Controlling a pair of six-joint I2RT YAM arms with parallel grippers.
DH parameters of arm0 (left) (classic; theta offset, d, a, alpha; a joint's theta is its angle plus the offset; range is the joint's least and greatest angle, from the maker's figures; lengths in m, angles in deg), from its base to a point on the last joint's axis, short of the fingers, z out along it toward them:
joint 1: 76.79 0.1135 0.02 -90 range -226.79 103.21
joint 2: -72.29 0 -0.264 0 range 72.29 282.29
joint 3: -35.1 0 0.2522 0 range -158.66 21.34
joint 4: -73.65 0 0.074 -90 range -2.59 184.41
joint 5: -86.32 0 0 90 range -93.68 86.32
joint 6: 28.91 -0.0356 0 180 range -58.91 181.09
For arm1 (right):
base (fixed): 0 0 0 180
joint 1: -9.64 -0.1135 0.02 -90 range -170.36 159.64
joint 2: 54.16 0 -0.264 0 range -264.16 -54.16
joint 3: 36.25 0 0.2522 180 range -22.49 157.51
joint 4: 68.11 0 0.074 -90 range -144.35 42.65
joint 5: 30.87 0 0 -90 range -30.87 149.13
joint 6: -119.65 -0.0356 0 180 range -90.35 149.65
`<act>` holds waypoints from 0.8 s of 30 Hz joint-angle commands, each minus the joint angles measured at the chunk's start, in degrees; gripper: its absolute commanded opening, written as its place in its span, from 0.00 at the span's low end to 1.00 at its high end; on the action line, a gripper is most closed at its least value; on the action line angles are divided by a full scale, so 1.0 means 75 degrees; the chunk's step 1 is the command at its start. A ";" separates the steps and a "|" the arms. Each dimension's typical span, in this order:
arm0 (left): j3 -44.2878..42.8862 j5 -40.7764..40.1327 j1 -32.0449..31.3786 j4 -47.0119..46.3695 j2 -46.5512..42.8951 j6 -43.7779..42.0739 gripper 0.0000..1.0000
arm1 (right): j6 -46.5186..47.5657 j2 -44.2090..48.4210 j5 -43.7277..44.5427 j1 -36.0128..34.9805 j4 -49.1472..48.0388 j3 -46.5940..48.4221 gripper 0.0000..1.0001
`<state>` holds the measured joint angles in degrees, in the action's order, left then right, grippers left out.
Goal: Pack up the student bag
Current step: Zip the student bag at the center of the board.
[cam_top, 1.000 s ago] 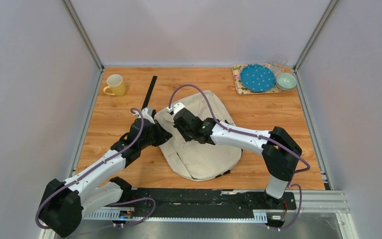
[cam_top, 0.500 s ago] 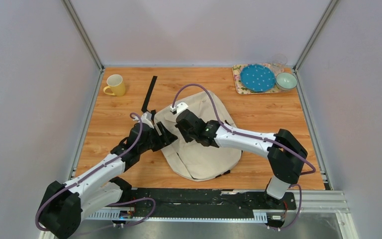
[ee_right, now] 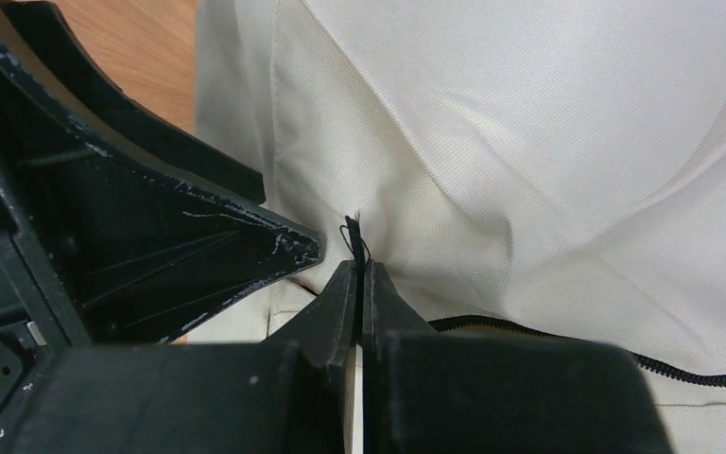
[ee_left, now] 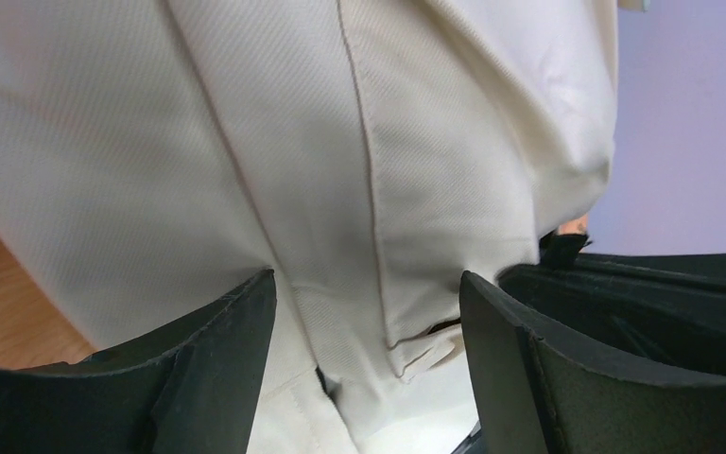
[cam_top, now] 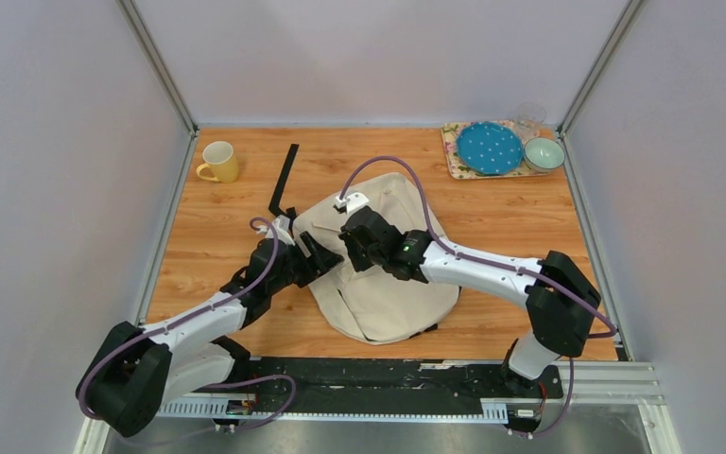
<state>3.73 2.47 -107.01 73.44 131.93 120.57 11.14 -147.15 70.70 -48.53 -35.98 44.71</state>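
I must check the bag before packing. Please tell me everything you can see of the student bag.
The student bag is a large cream backpack of woven fabric, lying flat on the wooden table. Stitched seams and a black zipper cross it; a black strap end shows at its near edge. The right gripper, jaws shut, pinches a small black tab beside the zipper. The left gripper holds open jaws around a fabric fold.

White links, black joints, purple cables, matte black right claw.
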 commanded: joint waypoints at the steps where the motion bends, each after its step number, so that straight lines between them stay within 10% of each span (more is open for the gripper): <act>1: 0.0120 0.0105 0.0045 -0.1533 0.0333 0.0365 0.77 | -0.0276 0.0457 -0.0313 -0.0060 -0.0259 -0.0054 0.00; 15: -0.0441 0.1183 0.0056 -0.1886 0.1340 0.0436 0.31 | 0.0263 0.0727 -0.0699 -0.0048 -0.0082 -0.0206 0.00; 20: -0.0629 0.1360 0.0056 -0.1840 0.1482 0.0389 0.00 | 0.0393 0.0774 -0.0805 -0.0060 -0.0024 -0.0229 0.00; 24: -0.0746 0.1453 0.0091 -0.1559 0.1319 0.0179 0.00 | 0.0276 0.0774 -0.0489 -0.0025 0.0000 -0.0241 0.00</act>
<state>1.55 11.72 -106.57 63.32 142.72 123.72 14.01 -144.68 69.26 -47.88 -34.01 42.26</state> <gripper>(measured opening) 0.009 0.011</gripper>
